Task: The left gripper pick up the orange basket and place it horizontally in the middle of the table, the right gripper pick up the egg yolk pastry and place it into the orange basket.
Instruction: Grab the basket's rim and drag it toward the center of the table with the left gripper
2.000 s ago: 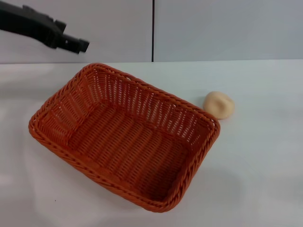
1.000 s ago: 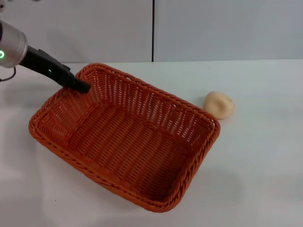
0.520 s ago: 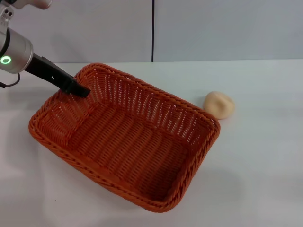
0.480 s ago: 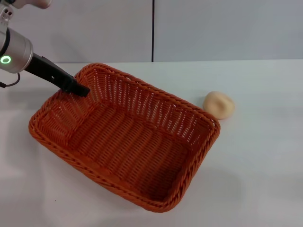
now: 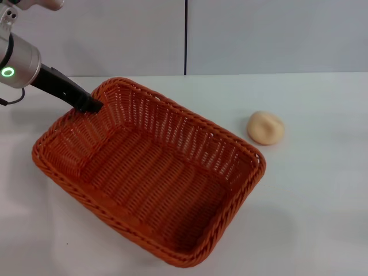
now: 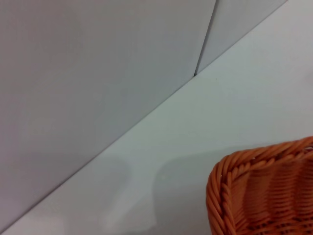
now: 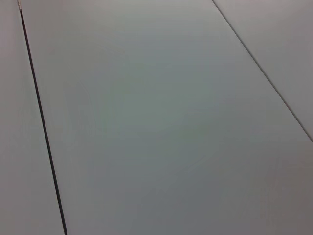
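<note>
The orange basket [image 5: 190,127] lies slantwise across the white table [image 5: 313,201], its long side running from far left to near right. My left gripper [image 5: 94,105], black fingers on a silver wrist with a green light, reaches in from the left. It is shut on the basket's far left rim. One corner of that braided rim [image 6: 221,188] shows in the left wrist view. The egg yolk pastry [image 5: 265,127] rests on the table to the right of the basket, apart from it. My right gripper is out of view.
A grey panelled wall [image 5: 259,34] with a dark vertical seam stands behind the table's far edge. Bare tabletop lies to the right of and behind the basket. The right wrist view shows only plain grey panels [image 7: 156,117].
My left gripper came down from above the far left onto the basket's rim. Since half a second ago the basket has shifted slightly, its near corner moving toward me. The pastry has stayed put.
</note>
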Robot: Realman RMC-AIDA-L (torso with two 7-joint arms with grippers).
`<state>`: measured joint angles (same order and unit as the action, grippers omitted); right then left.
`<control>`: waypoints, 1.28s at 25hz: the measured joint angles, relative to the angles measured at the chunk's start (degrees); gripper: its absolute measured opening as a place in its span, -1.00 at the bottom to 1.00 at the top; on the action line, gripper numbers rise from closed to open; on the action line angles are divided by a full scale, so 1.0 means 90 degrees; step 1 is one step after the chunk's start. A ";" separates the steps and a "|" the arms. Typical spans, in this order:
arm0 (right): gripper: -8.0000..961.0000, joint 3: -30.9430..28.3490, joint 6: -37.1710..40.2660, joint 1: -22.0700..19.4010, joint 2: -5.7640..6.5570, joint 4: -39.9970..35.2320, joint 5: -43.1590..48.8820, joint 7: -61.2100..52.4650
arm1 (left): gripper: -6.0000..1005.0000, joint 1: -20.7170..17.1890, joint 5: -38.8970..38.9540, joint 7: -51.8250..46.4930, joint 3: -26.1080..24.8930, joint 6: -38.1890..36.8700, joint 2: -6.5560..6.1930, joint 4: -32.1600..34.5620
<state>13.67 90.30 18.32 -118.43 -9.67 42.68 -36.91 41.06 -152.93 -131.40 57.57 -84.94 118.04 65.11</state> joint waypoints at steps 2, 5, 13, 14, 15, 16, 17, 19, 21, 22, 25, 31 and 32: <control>0.47 0.0013 -0.0028 0.0004 0.0002 0.0000 0.0000 0.0000 | -0.31 0.0001 0.0006 -0.0007 -0.0003 -0.0018 0.0000 0.0007; 0.47 0.0015 -0.0035 0.0008 0.0004 0.0000 -0.0004 0.0000 | -0.42 0.0008 0.0046 -0.0154 -0.0088 -0.0068 0.0000 0.0067; 0.47 0.0004 -0.0142 0.0042 0.0005 -0.0009 -0.0016 0.0000 | -0.62 0.0032 0.0173 -0.0857 -0.0868 -0.0225 -0.0041 0.0226; 0.47 0.0012 -0.0180 0.0058 0.0005 -0.0015 -0.0019 0.0000 | -0.62 0.0026 0.0180 -0.0918 -0.0978 -0.0247 -0.0046 0.0230; 0.47 0.0012 -0.0180 0.0058 0.0005 -0.0015 -0.0019 0.0000 | -0.63 0.0012 0.0186 -0.0975 -0.1132 -0.0276 -0.0050 0.0232; 0.47 0.0015 -0.0204 0.0071 0.0005 -0.0017 -0.0020 0.0000 | -0.63 0.0001 0.0189 -0.1006 -0.1273 -0.0303 -0.0053 0.0234; 0.47 0.0015 -0.0204 0.0071 0.0005 -0.0017 -0.0020 0.0000 | -0.64 0.0001 0.0189 -0.1006 -0.1273 -0.0303 -0.0053 0.0234; 0.47 0.0014 -0.0215 0.0076 0.0008 -0.0018 -0.0022 0.0000 | -0.64 -0.0031 0.0191 -0.1079 -0.1689 -0.0367 -0.0057 0.0237; 0.47 0.0012 -0.0244 0.0084 0.0016 -0.0026 -0.0023 0.0000 | -0.64 -0.0081 0.0193 -0.1129 -0.1992 -0.0393 -0.0058 0.0237; 0.47 0.0001 -0.0294 0.0099 0.0032 -0.0030 -0.0025 0.0000 | -0.64 -0.0081 0.0193 -0.1129 -0.1992 -0.0393 -0.0058 0.0237; 0.47 -0.0013 -0.0375 0.0132 0.0064 -0.0018 -0.0027 0.0000 | -0.64 -0.0363 0.0516 -0.1134 -0.2701 -0.0594 -0.0069 0.0272; 0.47 -0.0012 -0.0507 0.0191 0.0077 -0.0018 -0.0027 0.0000 | -0.64 -0.1168 0.1799 -0.1163 -0.3136 -0.0661 -0.0080 0.0371; 0.47 -0.0011 -0.0576 0.0219 0.0086 -0.0026 -0.0026 0.0000 | -0.64 -0.1317 0.2029 -0.1170 -0.3145 -0.0652 -0.0076 0.0382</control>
<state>13.57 85.12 20.29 -117.65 -9.90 42.45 -36.91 29.21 -134.66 -141.93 29.26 -90.81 117.36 68.54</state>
